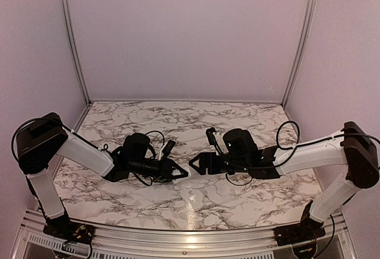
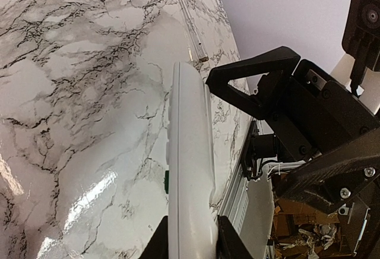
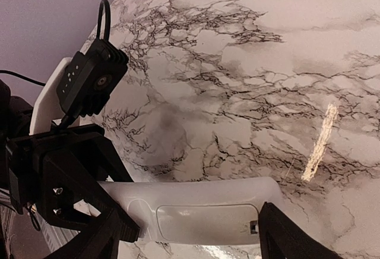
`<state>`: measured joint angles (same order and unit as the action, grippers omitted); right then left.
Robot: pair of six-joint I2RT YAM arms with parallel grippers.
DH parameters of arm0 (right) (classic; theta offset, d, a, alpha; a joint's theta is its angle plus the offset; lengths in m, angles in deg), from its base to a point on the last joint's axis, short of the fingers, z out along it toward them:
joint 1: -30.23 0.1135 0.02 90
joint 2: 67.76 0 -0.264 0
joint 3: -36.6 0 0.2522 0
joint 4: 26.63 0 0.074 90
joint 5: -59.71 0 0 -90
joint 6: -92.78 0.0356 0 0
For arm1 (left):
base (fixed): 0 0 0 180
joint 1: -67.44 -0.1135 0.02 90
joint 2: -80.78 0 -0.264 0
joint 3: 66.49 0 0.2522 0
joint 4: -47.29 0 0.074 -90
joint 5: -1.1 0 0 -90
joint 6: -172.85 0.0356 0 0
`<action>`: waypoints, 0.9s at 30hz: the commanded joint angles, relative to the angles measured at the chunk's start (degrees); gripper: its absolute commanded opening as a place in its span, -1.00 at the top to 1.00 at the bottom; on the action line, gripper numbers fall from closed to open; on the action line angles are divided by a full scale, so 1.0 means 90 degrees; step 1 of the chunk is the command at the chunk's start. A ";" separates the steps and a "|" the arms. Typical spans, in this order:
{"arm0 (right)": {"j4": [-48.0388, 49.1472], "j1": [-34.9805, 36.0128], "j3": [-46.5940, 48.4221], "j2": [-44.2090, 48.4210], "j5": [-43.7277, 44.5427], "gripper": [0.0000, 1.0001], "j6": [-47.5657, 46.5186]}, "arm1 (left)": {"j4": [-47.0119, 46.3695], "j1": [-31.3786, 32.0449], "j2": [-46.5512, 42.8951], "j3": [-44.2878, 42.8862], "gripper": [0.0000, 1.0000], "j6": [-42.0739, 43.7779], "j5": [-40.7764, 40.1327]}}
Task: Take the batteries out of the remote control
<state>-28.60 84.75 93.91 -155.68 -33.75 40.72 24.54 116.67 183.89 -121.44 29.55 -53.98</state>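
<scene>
Slim, smooth white plastic remote control [image 2: 190, 170] with rounded ends, its flush back panel [image 3: 205, 223] showing, sits clamped by the black left gripper [image 2: 191, 242] above the glossy marble-patterned table's [image 2: 71, 92] middle, toward the near edge. The black right gripper [image 3: 193, 226] spreads wide at its free end.

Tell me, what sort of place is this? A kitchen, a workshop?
Most likely a robot test booth, not a home: a marble-patterned tabletop boxed in by plain pale walls on aluminium rails, with a left arm and a right arm mounted at its near edge, meeting at a white remote control.
</scene>
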 commanded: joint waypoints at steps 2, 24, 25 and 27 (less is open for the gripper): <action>0.0252 0.0075 -0.0021 0.0047 -0.0309 -0.56 0.0106 | -0.0123 0.0014 -0.0191 -0.0089 1.00 0.0131 -0.0069; 0.0297 0.0069 -0.0008 0.0188 -0.0484 -0.48 0.0156 | -0.0152 0.0009 -0.0153 -0.0093 1.00 0.0122 -0.0082; 0.0254 0.0074 -0.0014 0.0196 -0.0454 -0.46 0.0158 | -0.0157 0.0011 -0.0162 -0.0092 1.00 0.0115 -0.0081; 0.0254 0.0082 -0.0035 0.0191 -0.0436 -0.40 0.0170 | -0.0181 0.0014 -0.0170 -0.0074 1.00 0.0103 -0.0087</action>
<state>-28.23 84.55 93.49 -155.40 -33.86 41.66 24.58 116.67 183.89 -121.44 29.57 -53.89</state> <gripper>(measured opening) 0.722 0.220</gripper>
